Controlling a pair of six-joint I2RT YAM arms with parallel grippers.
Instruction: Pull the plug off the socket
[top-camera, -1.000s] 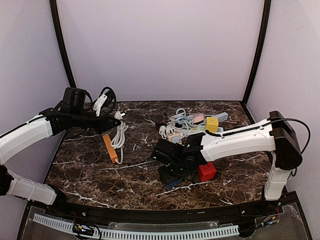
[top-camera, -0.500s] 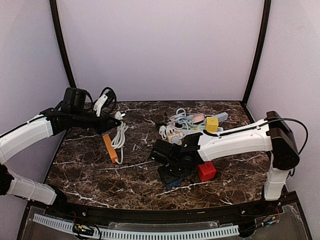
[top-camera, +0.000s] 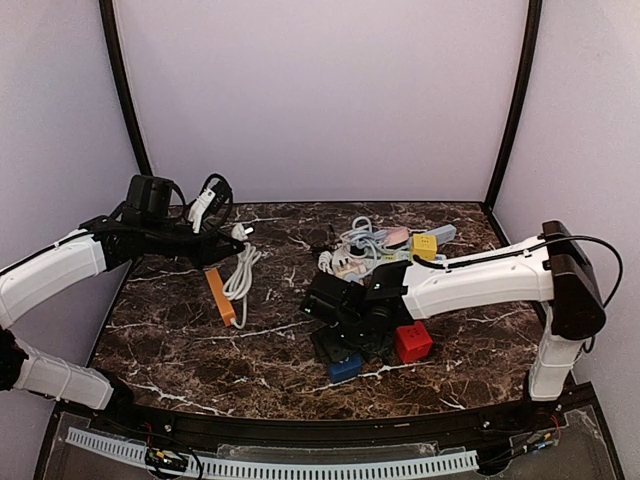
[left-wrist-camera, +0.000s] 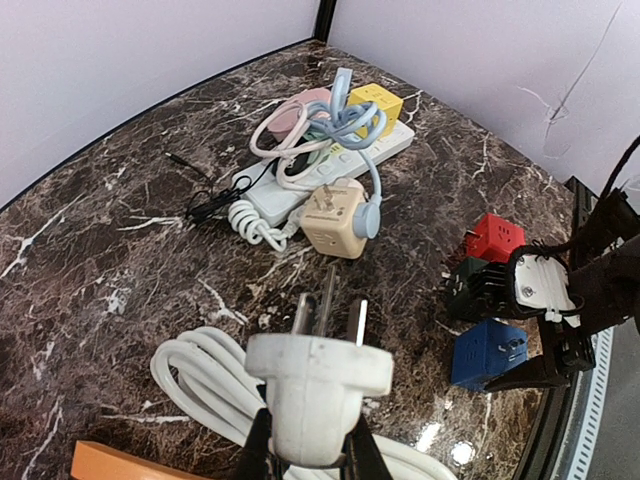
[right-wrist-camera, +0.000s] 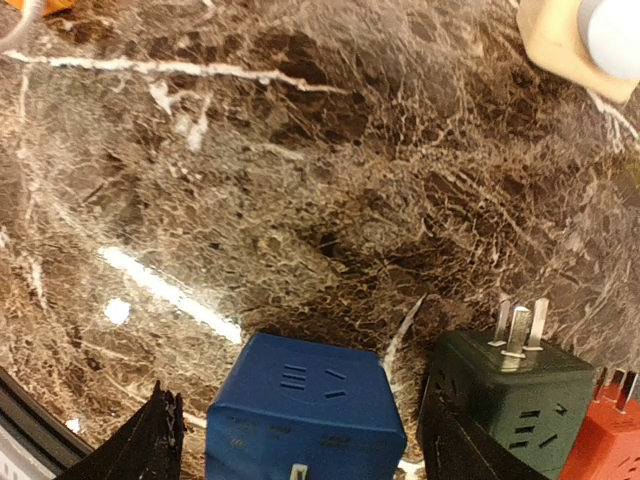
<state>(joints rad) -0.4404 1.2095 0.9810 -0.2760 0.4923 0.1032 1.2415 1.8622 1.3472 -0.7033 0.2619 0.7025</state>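
Left pincer (left-wrist-camera: 308, 456) clamps the white plug (left-wrist-camera: 318, 372); right pincer (right-wrist-camera: 300, 438) stands open astride the blue socket cube (right-wrist-camera: 312, 385)

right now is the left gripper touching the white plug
Touching. The left wrist view shows the left gripper with its jaws pressed against both sides of the white plug, with no gap on either side.

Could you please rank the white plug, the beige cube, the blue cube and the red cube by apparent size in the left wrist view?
1. white plug, clearly largest, though it is also nearest the camera.
2. beige cube and blue cube: they look about alike, so I leave them unranked.
3. red cube, smallest.
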